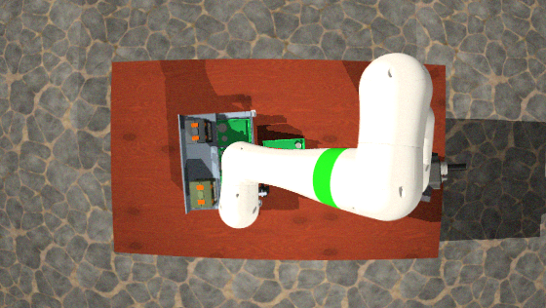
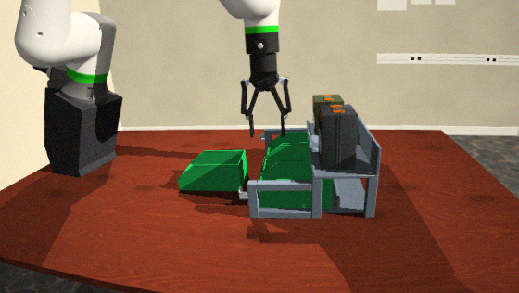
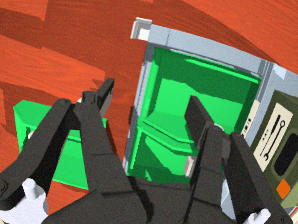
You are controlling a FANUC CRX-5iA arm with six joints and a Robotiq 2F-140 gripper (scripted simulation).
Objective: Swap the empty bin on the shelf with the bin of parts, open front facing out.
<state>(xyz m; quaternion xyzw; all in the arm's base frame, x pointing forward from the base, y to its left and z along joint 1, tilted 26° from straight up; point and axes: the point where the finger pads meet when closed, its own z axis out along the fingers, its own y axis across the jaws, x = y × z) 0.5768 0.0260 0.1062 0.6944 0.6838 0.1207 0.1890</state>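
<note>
The bin with parts stands upright on the table, its low open front toward the robot base; a pale part shows in it. The shelf holds green bins side by side. The empty bin sits at the end below the olive case; no parts show in it. The neighbouring bin has a pale part in it. My gripper is open and empty, pointing down above the shelf's front edge, one finger over the empty bin, the other outside the front.
A dark grey case and an olive case stand on the low upper board, close behind the bins. White tabs jut from the shelf's front corners, one at the near corner. The arm hides part of the shelf from above.
</note>
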